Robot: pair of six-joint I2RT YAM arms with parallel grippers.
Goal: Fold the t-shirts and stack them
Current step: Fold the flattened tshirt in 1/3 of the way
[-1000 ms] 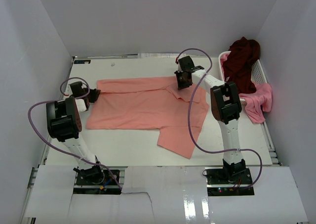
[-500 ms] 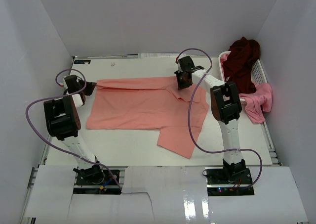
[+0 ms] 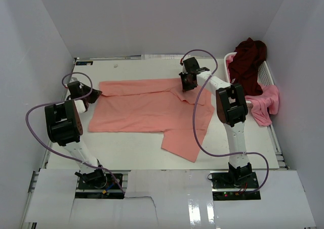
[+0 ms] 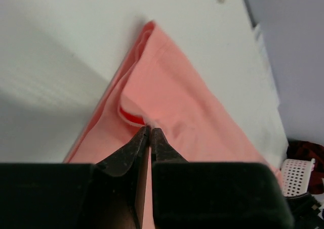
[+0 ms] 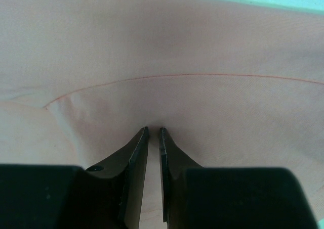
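Overhead, a salmon-pink t-shirt point(image 3: 147, 110) lies spread sideways across the middle of the white tabletop point(image 3: 131, 148). Its body stretches toward the left edge, and one sleeve fans out toward the near edge. A narrow band of the cloth along the shirt's far side looks folded over on itself.

The left fingers point(image 3: 94, 93) sit at the shirt's far-left corner, close to the left edge of the tabletop. In the left wrist view their tips point(image 4: 145, 138) are drawn almost together, pinching a doubled-over fold of the pink cloth. A sliver of brighter red shows inside that fold, just beyond the tips.

The right fingers point(image 3: 187, 84) rest on the shirt's far side, right of the tabletop's middle, where the cloth bunches slightly. In the right wrist view the fingertips point(image 5: 145, 138) stand only a thin slit apart and press down into the salmon cloth, gripping a small pucker of it. A curved seam runs across the cloth just beyond them.

At the far-right corner of the tabletop stands a white slatted basket point(image 3: 267, 76). A dark maroon t-shirt point(image 3: 248, 59) is heaped over its far end, rising above the rim. A brighter pink t-shirt point(image 3: 264, 105) spills over the basket's near end and droops onto the tabletop along the right edge. Both of these shirts lie well apart from the salmon one.
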